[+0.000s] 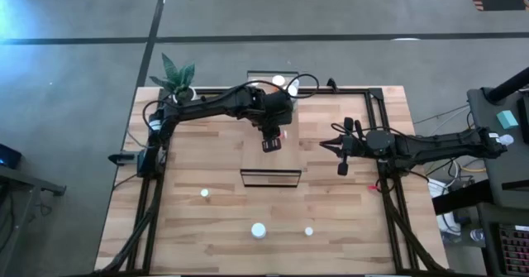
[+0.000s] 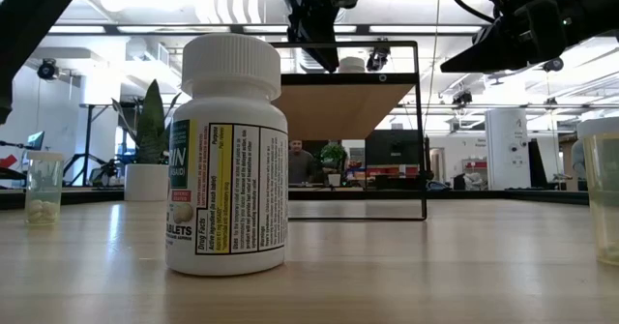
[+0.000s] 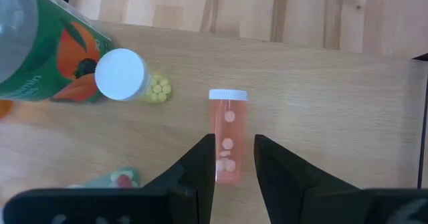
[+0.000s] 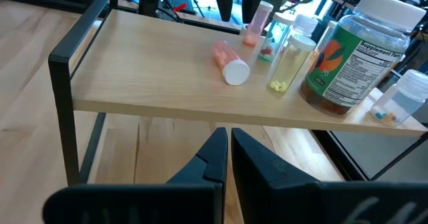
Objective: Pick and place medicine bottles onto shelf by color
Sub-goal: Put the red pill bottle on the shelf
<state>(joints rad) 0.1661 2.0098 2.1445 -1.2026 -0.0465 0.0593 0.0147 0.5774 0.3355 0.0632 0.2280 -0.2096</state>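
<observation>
- Left pincer [image 3: 233, 162] above shelf [image 4: 154, 70], fingers spread w/ gap, straddling base end of orange bottle [image 3: 227, 136] lying on its side on shelf top; contact w/ bottle: can't tell.
- Same orange bottle [image 4: 229, 60] flat on shelf, white cap toward shelf's right edge, apart from other bottles.
- Clear bottle w/ yellow pills [image 4: 291, 63] upright on shelf, just beside big green-label jar [image 4: 348, 57].
- Pink bottle [image 4: 257, 22] upright at shelf's far edge.
- Right pincer [image 4: 228, 158] pressed together, empty, off shelf's side, near its edge.
- White bottle [image 2: 227, 155] upright on counter [image 2: 435, 266], well apart from shelf.
- Clear bottle w/ pale pills [image 2: 44, 188] on counter too, also off shelf.
</observation>
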